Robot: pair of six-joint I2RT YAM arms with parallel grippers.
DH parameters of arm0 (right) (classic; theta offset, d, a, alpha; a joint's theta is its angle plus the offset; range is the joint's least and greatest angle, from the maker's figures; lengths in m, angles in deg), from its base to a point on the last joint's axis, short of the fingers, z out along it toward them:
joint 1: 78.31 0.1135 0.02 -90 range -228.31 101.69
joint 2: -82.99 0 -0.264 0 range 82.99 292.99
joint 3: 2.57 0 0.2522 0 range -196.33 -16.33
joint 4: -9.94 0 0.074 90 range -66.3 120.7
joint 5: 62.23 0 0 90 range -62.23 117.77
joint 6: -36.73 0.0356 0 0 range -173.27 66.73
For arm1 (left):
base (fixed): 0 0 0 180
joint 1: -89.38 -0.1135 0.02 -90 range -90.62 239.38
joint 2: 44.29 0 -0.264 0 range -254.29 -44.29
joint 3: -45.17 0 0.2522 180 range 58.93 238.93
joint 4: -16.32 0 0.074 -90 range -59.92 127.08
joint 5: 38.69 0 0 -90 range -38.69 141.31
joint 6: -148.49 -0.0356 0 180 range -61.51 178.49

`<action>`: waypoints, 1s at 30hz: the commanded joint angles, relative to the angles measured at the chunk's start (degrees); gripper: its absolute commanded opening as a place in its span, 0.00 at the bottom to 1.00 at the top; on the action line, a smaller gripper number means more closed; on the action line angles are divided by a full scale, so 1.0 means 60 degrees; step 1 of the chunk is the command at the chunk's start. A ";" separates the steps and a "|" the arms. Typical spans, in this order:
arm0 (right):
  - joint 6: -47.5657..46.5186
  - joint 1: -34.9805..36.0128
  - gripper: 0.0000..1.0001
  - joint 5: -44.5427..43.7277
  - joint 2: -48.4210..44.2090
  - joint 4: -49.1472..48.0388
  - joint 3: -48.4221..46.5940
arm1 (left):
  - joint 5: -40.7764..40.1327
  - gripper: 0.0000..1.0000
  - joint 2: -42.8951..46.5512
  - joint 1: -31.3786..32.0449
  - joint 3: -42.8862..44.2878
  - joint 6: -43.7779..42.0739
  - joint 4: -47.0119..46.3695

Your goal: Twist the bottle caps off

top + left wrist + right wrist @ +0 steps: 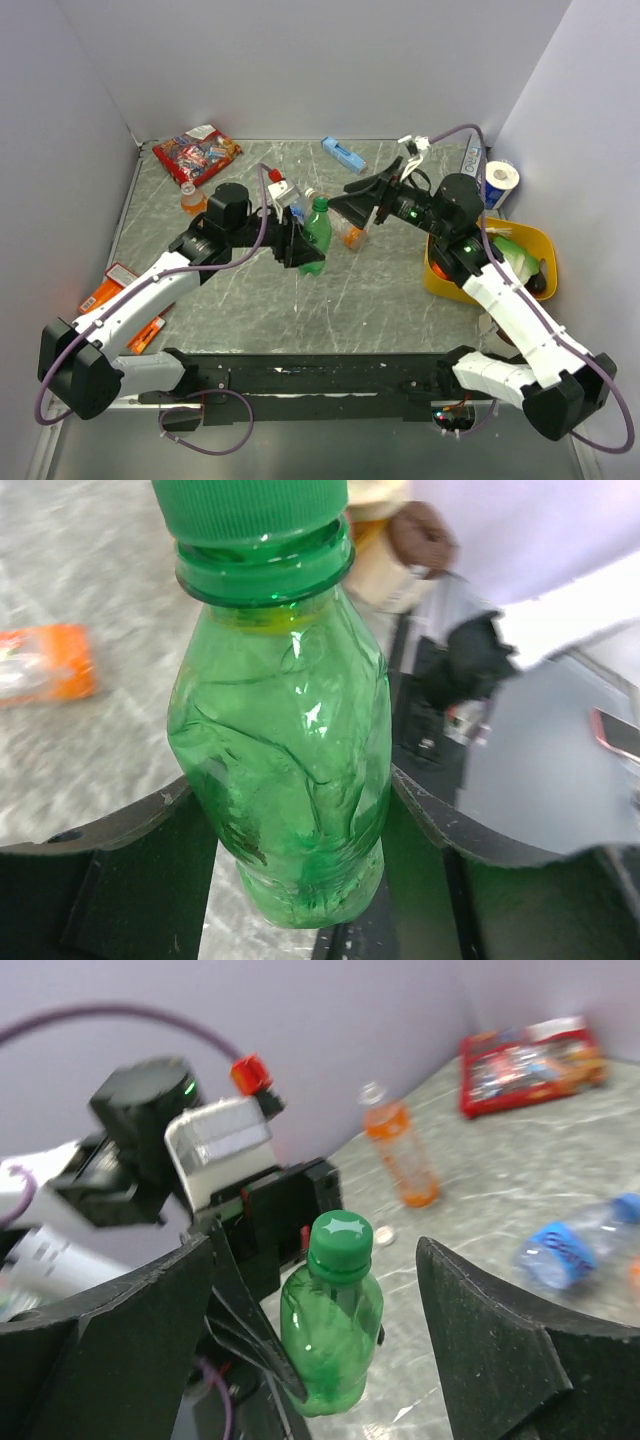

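One green bottle [316, 234] — clamped by left gripper [290, 815], right gripper [318, 1260] gaping beside.

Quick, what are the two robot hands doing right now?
Left gripper: closed on the green bottle.
Right gripper: open, holding nothing.

We look down on the whole table [380, 300] from high up and behind. Both wrist cameras share the green bottle [285, 770]: very close inside the left gripper [290, 780], a bit farther ahead of the right gripper [315, 1250].
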State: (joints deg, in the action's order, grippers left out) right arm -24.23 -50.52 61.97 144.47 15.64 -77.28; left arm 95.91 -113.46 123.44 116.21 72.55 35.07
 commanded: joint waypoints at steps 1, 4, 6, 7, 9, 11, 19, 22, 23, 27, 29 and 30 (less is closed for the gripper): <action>-0.0210 0.0274 0.85 -0.2225 -0.0139 0.0960 -0.0359 | -0.1865 0.42 0.0014 0.0182 0.0488 -0.0323 0.0281; -0.0459 0.0714 0.81 -0.3032 0.0183 0.1588 -0.0798 | -0.2466 0.42 0.0000 0.0284 0.0459 -0.0308 0.0310; -0.0634 0.1065 0.75 -0.3325 0.0461 0.1839 -0.1091 | -0.2773 0.42 0.0000 0.0372 0.0430 -0.0308 0.0354; -0.0693 0.1182 0.73 -0.3500 0.0550 0.1869 -0.1179 | -0.2847 0.42 -0.0015 0.0416 0.0444 -0.0337 0.0369; -0.0752 0.1475 0.68 -0.3619 0.0769 0.1870 -0.1355 | -0.3037 0.42 -0.0088 0.0489 0.0473 -0.0366 0.0471; -0.0782 0.1593 0.65 -0.3707 0.0887 0.1884 -0.1501 | -0.3112 0.42 -0.0147 0.0562 0.0488 -0.0352 0.0471; -0.0870 0.1931 0.60 -0.4117 0.1253 0.2279 -0.1912 | -0.3375 0.41 -0.0264 0.0768 0.0517 -0.0396 0.0574; -0.0840 0.1960 0.59 -0.4015 0.1283 0.2163 -0.1869 | -0.3390 0.41 -0.0250 0.0797 0.0517 -0.0396 0.0559; -0.0811 0.1945 0.59 -0.3986 0.1297 0.2177 -0.1897 | -0.3419 0.41 -0.0250 0.0797 0.0517 -0.0396 0.0545; -0.0768 0.1931 0.59 -0.3796 0.1677 0.2411 -0.2161 | -0.3405 0.41 -0.0235 0.0841 0.0488 -0.0396 0.0530; -0.0738 0.1945 0.59 -0.3722 0.1795 0.2441 -0.2263 | -0.3434 0.41 -0.0220 0.0856 0.0488 -0.0410 0.0515; -0.0680 0.1945 0.59 -0.3707 0.1868 0.2514 -0.2322 | -0.3463 0.41 -0.0206 0.0885 0.0474 -0.0425 0.0530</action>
State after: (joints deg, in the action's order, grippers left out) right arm -28.71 -39.43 38.98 154.30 30.66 -87.58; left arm 75.75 -114.90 127.92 116.82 71.20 39.10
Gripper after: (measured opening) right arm 0.595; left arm 0.625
